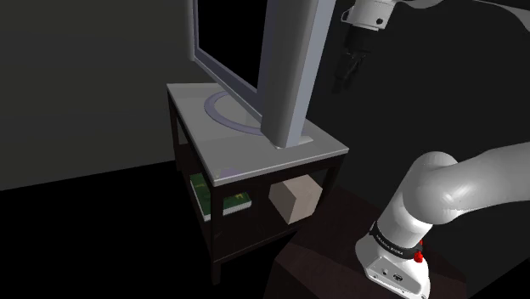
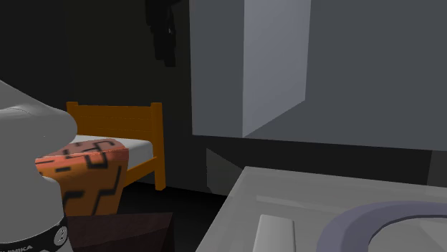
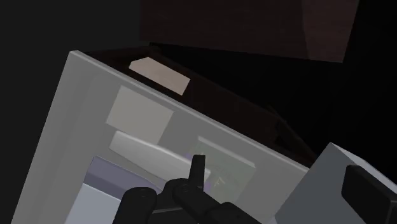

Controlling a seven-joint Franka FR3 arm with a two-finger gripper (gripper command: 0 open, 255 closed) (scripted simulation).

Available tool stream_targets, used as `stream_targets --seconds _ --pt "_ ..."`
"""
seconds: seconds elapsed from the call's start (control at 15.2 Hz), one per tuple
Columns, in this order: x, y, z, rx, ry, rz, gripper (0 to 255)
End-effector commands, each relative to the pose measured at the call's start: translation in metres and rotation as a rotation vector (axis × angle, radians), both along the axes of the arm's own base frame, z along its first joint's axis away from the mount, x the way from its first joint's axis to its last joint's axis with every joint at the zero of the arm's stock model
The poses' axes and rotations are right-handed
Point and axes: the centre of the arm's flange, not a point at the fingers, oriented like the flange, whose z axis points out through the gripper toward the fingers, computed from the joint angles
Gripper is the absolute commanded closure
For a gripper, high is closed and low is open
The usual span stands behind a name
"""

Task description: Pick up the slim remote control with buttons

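I take the remote [image 2: 276, 233] to be the slim pale grey bar lying flat on the desk [image 2: 243, 207], low at 6 o'clock in the second exterior view; I cannot make out its buttons. The desk's edge runs close by at its 9 o'clock, and the television's ring foot [image 2: 344, 225] sits near at 3 o'clock. The television [image 2: 286, 64] looms over it at 12. My claw [image 2: 163, 39] hangs high at 11 o'clock, well apart, with open air beneath it; I cannot tell whether it is spread or pressed together. Past the edge stands a bed [image 2: 159, 143]
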Motion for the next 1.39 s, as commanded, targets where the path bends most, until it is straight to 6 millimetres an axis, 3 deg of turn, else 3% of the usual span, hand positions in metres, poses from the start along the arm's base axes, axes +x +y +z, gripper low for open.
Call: stream_targets --seconds 0.0,0.73,1.32 --pt "0.0 0.0 0.0 0.0 0.0 0.0 0" --pt "0.057 -0.077 -0.111 -0.013 0.011 0.47 0" --pt "0.125 -0.116 -0.201 -0.024 0.02 0.855 0"
